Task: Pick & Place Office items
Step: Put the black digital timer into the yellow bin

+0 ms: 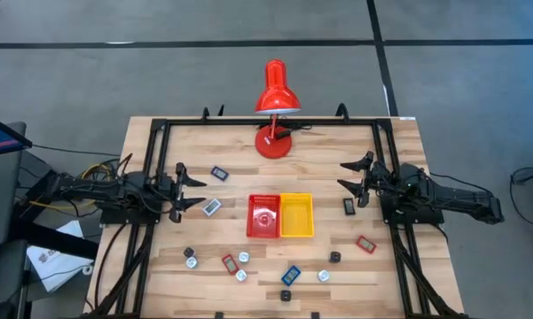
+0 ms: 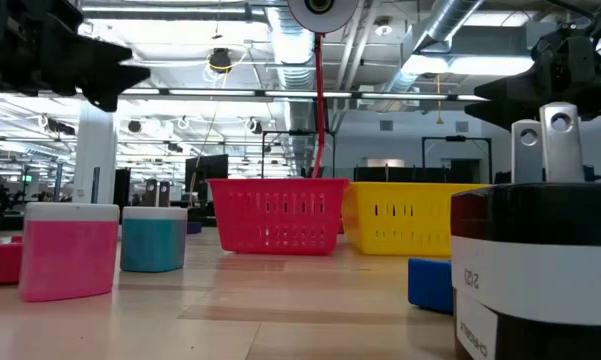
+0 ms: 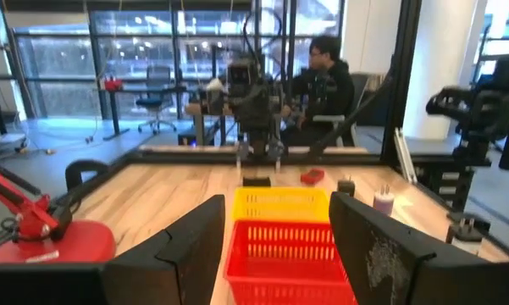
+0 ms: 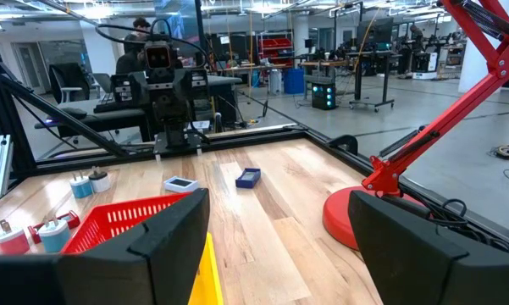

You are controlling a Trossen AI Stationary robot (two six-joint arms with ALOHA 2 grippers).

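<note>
Both jaws apart, holding nothing: left gripper (image 1: 198, 187) mid-left, right gripper (image 1: 346, 174) mid-right, flanking the red tray (image 1: 263, 216) and yellow tray (image 1: 296, 216) at center. Office items (image 1: 290, 275) scattered mostly lower frame; red lamp (image 1: 276, 106) top center.

Between our left gripper (image 1: 198, 185) and right gripper (image 1: 347, 175) sit two trays (image 1: 280, 216) side by side; office items (image 1: 239, 265) lie scattered beyond them; lamp (image 1: 275, 106) opposite.

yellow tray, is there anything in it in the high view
No. From above, the yellow tray shows only its bare yellow floor, and the red tray beside it is empty too.
</note>
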